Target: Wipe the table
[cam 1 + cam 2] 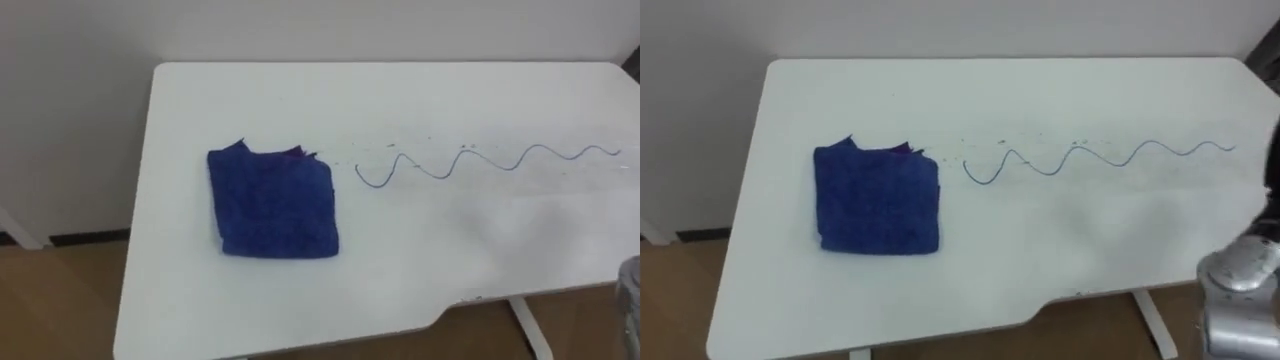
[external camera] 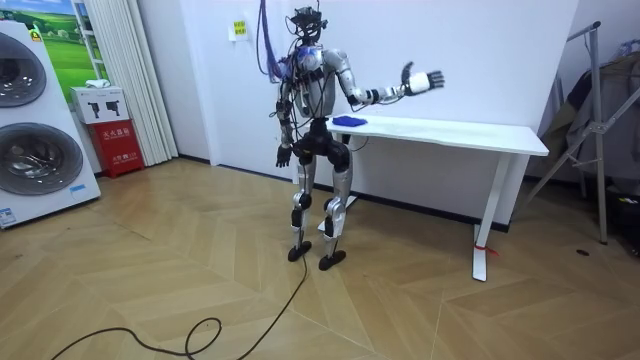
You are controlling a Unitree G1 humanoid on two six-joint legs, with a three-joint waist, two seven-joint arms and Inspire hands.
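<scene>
Your left hand (image 2: 283,157) hung at the robot's side, off the left end of the table (image 1: 420,270) (released or clenched, I could not tell). The folded blue cloth (image 1: 273,203) lay flat on the table's left part, in neither hand. A wavy blue line (image 1: 487,157) ran from just beside it toward the table's right edge. Your right hand (image 2: 425,80) was raised above the table, fingers spread, holding nothing.

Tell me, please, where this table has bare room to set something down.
Free: the table's front right, nearer than the pen line and right of the blue cloth; the far strip along the wall. Crowded at the cloth.
</scene>
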